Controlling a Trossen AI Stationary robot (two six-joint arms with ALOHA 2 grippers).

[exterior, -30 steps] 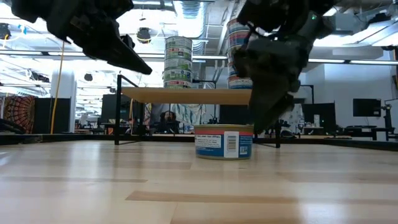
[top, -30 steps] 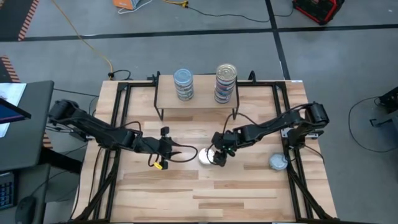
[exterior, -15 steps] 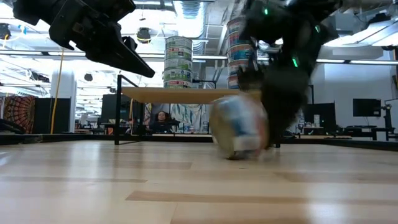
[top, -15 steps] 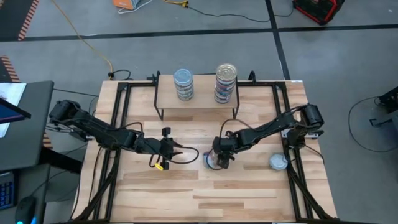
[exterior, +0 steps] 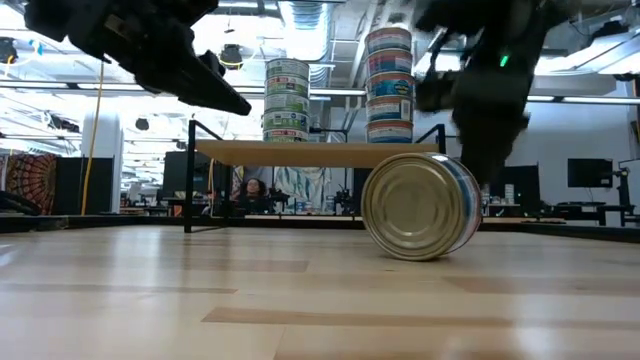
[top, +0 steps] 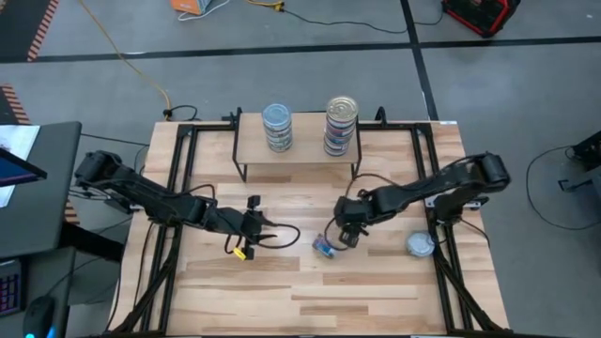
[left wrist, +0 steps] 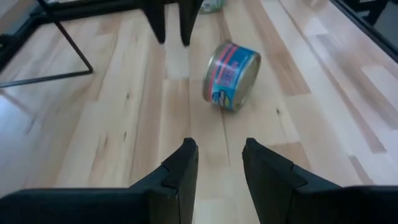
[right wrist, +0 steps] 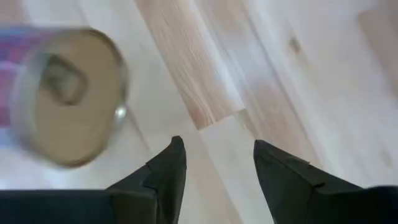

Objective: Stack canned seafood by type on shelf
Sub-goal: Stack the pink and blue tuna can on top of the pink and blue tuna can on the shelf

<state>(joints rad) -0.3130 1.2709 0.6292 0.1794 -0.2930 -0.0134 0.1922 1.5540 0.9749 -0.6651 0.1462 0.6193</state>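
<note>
Metal tin (top: 324,246) lay tipped on edge before the shelf (top: 299,150), beside the empty, parted right gripper (top: 348,236); left gripper (top: 273,234) likewise.

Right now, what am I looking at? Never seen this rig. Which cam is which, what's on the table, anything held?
Two dark robot arms work at a wooden table. One picture looks straight down, one sits at tabletop height, and two come from cameras on the wrists.

A small shelf carries two stacks of tins: a shorter one and a taller one. One can lies tipped on its edge mid-table; another tin sits flat near the right side.

The right gripper is open beside the tipped can, holding nothing. The left gripper is open and empty, pointing at that can.
</note>
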